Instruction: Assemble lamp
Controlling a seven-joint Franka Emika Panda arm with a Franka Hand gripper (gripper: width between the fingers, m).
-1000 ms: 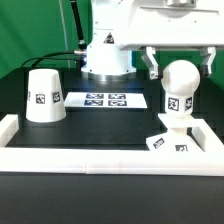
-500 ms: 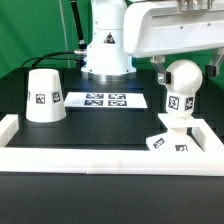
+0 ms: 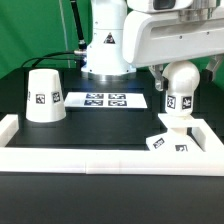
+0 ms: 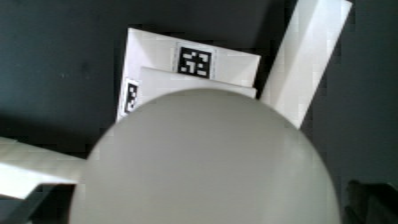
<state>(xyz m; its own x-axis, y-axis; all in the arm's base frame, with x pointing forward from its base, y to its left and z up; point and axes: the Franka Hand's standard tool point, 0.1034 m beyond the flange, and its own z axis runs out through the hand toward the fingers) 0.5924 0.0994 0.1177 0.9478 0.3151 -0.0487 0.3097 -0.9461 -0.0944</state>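
At about the same height as a second ago, the gripper (image 3: pixel 186 72) has turned and shifted slightly over the bulb (image 3: pixel 182 78), and its white housing fills more of the exterior view's upper right. Its two dark fingers (image 3: pixel 160 72) stand one on each side of the bulb's round head. The jaws are wide, and a gap shows on the side toward the exterior view's right, so nothing is clamped.

The bulb is a smooth, matte white ball on a short stem that carries a black-and-white square tag on its front. It stands upright at the exterior view's right, apparently seated on the base (image 3: pixel 168 142). The base is a low, blocky white piece with flat faces, and two tags show on it. It lies just beside the white rail (image 3: pixel 100 158) that borders the black table (image 3: pixel 100 130).

The shade (image 3: pixel 43 95) is a matte white truncated cone. It sits wide end down at the exterior view's left, well apart from the bulb, with two tags facing the camera. Between shade and bulb, farther back, the marker board (image 3: pixel 107 100) lies flat.

In the wrist view the bulb (image 4: pixel 214 160) is a large, blurred, pale dome filling the picture. Beyond it are the base (image 4: pixel 192 62), showing a crisp tag, and a stretch of rail (image 4: pixel 317 60).
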